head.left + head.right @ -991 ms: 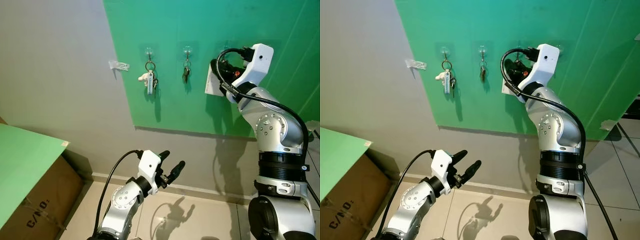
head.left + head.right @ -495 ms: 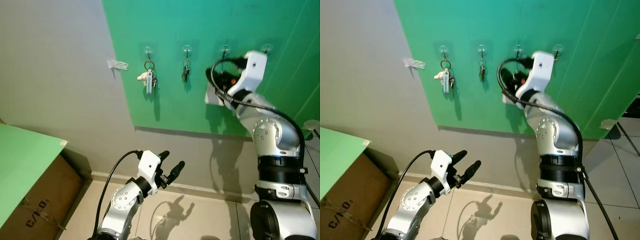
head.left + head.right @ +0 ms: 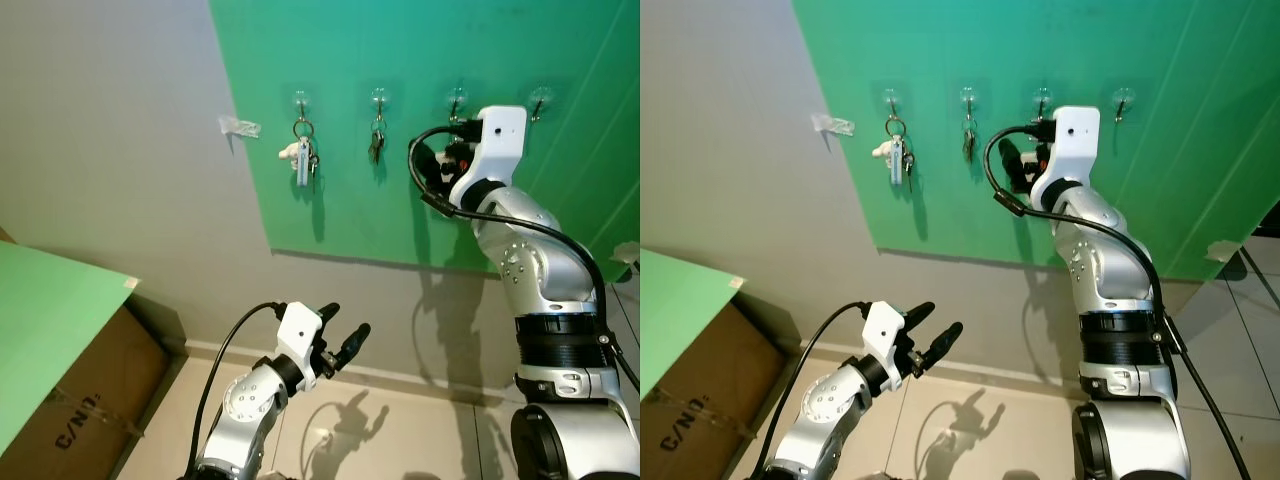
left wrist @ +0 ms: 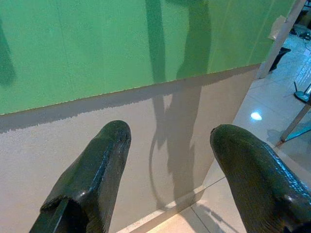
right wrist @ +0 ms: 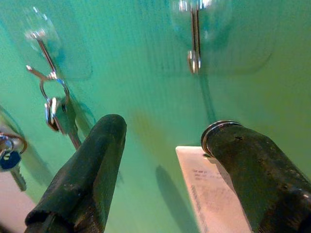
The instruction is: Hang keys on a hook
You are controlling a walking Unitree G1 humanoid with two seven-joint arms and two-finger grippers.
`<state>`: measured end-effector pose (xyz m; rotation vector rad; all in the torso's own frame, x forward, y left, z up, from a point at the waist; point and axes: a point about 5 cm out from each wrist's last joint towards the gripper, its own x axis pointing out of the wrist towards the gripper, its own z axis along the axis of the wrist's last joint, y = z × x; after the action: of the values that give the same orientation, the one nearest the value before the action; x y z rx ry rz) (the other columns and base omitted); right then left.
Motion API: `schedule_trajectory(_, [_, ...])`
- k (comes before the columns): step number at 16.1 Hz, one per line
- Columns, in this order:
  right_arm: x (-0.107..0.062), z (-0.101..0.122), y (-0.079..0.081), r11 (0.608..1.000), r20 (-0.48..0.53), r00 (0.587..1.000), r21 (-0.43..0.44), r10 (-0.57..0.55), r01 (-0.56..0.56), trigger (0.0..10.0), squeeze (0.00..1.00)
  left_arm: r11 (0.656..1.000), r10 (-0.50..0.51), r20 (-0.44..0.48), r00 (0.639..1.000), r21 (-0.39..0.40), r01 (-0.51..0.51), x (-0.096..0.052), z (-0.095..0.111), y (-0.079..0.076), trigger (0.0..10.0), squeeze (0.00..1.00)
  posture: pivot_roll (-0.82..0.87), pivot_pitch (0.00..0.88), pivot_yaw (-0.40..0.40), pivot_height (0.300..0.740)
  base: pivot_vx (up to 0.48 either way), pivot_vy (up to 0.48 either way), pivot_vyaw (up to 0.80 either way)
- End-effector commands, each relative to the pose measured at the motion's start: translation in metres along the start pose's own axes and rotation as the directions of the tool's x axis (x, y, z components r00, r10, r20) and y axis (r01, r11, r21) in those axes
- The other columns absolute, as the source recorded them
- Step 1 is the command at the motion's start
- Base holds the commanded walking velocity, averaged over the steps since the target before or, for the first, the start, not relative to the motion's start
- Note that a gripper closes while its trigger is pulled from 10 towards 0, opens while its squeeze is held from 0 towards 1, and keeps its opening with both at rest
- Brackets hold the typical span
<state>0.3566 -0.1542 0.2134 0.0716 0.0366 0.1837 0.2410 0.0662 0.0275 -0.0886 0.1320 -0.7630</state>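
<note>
Four hooks ran along the green board; two key bunches already hung on the hooks to the left of the right hand, with a cardboard box on the floor far below. That hand was raised to the board just under an empty hook, fingers apart, a key ring with a white tag caught on one finger, seen from the wrist. The left hand hung low and open, near the wall's foot.
</note>
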Motion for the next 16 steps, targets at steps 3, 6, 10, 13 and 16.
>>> schedule_trajectory(3, [-0.004, 0.005, 0.001, 0.996, 0.088, 0.996, -0.088, -0.021, 0.029, 10.0, 0.00, 1.000, 0.003, -0.004, 1.000, 0.011, -0.003, -0.001, 0.000, 0.000, 10.0, 0.00, -0.23, 0.000, 0.075, 0.740, 0.000, 0.000, 0.00])
schedule_trajectory(6, [-0.008, -0.003, -0.002, 0.994, 0.078, 0.996, -0.090, -0.048, 0.055, 10.0, 0.00, 1.000, 0.003, -0.005, 1.000, 0.013, -0.003, -0.001, 0.000, 0.001, 10.0, 0.00, -0.24, 0.000, 0.077, 0.740, 0.000, 0.000, 0.00])
schedule_trajectory(10, [-0.013, -0.001, -0.003, 0.994, 0.121, 0.990, -0.081, -0.066, 0.076, 10.0, 0.00, 1.000, 0.001, -0.003, 1.000, 0.015, -0.001, -0.001, 0.001, 0.001, 10.0, 0.00, -0.24, 0.000, 0.077, 0.740, 0.000, 0.000, 0.00])
schedule_trajectory(13, [-0.022, -0.003, -0.002, 0.987, 0.191, 0.978, -0.119, -0.083, 0.107, 10.0, 0.00, 1.000, 0.007, 0.000, 1.000, 0.020, -0.007, 0.000, 0.002, 0.002, 10.0, 0.00, -0.24, 0.000, 0.079, 0.740, 0.000, 0.000, 0.00])
schedule_trajectory(16, [-0.026, 0.001, -0.003, 0.980, 0.252, 0.963, -0.145, -0.093, 0.133, 10.0, 0.00, 1.000, 0.010, 0.004, 1.000, 0.023, -0.011, 0.000, 0.003, 0.003, 10.0, 0.00, -0.25, 0.000, 0.080, 0.740, 0.000, 0.000, 0.00])
